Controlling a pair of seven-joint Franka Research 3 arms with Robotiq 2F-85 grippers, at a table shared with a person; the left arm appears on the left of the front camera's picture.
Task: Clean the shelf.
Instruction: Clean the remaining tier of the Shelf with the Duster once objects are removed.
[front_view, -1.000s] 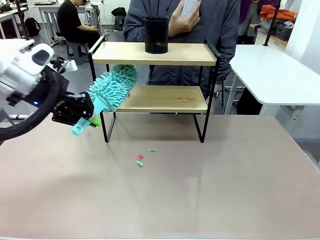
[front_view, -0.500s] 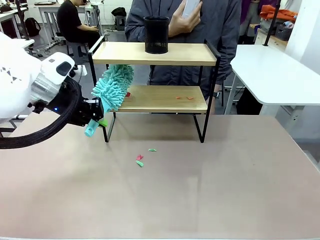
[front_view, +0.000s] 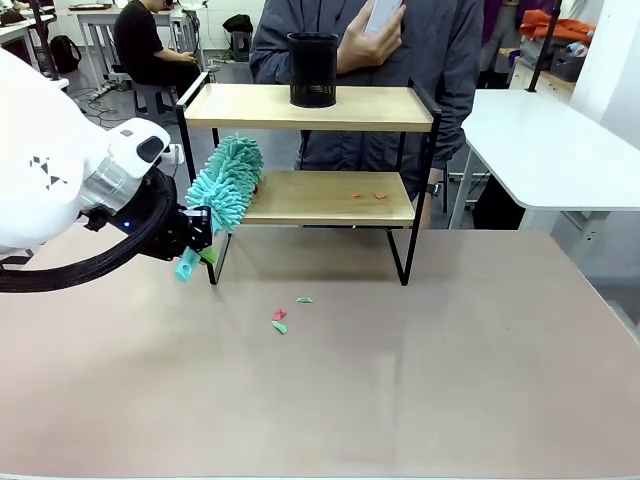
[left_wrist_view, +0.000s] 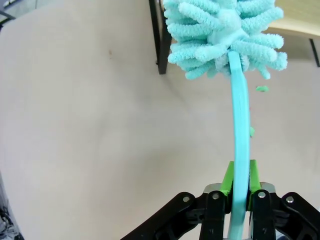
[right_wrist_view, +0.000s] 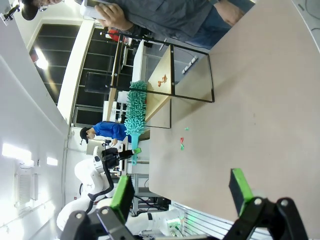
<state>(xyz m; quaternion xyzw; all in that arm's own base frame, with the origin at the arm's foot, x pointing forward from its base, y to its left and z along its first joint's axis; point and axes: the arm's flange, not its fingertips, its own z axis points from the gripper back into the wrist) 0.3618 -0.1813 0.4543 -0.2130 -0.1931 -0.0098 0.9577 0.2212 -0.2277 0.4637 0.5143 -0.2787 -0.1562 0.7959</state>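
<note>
Pinching duster (front_view: 225, 185), L fingers (left_wrist_view: 227, 179) sit just left of shelf (front_view: 310, 107).

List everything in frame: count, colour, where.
shelf: 1, light wood boards on a black frame, far middle of the table
pen cup: 1, black mesh, on the top board
duster: 1, teal, fluffy head at the lower board's left end
board scraps: about 2, red-orange, right part of the lower board
table scraps: 3, red and green, in front of the shelf
table: 1, tan
white table: 1, far right
person: 1, grey jacket, behind the shelf
hand: 1, holding a pale object at the chest
left jaws: 1 pair, black with green pads, shut on the duster handle
right jaws: 1 pair, black with green pads, open, nothing between
</note>
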